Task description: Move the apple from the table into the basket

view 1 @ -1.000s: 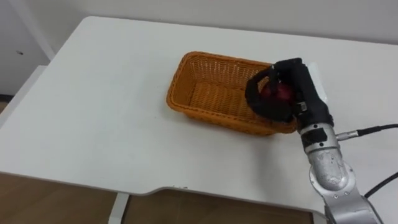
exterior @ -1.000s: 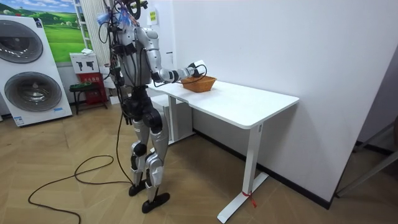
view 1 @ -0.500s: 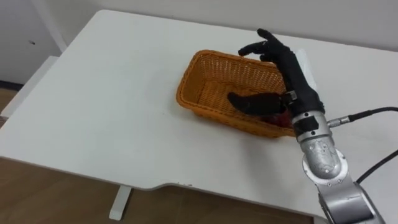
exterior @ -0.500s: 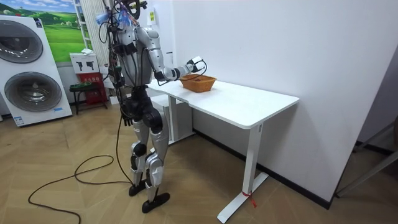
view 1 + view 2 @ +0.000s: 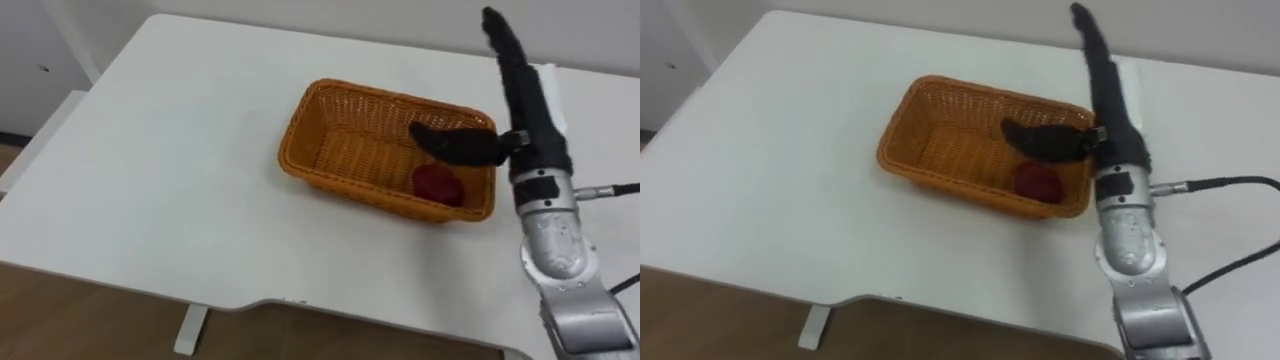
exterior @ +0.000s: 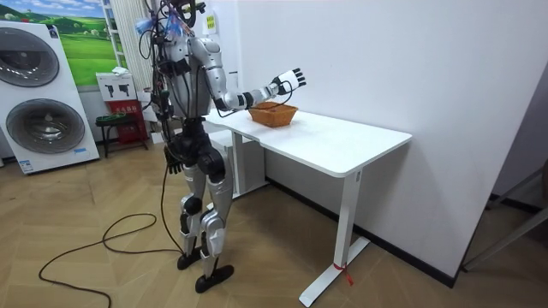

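Left eye view: the right robot hand (image 5: 528,115), clasped round the apple (image 5: 437,185) a second ago, now rises with straight, spread fingers above the basket (image 5: 335,178). The apple lies inside the basket's right end, so the placing looks done.

Room view: the robot stands at the worktop (image 6: 342,141), its left robot hand (image 6: 174,160) hanging by its hip.

Right eye view: one basket, one apple.

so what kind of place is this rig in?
Probably a home-style laundry room or test space: a washer at the room view's left, a white desk with a basket on it, wood floor.
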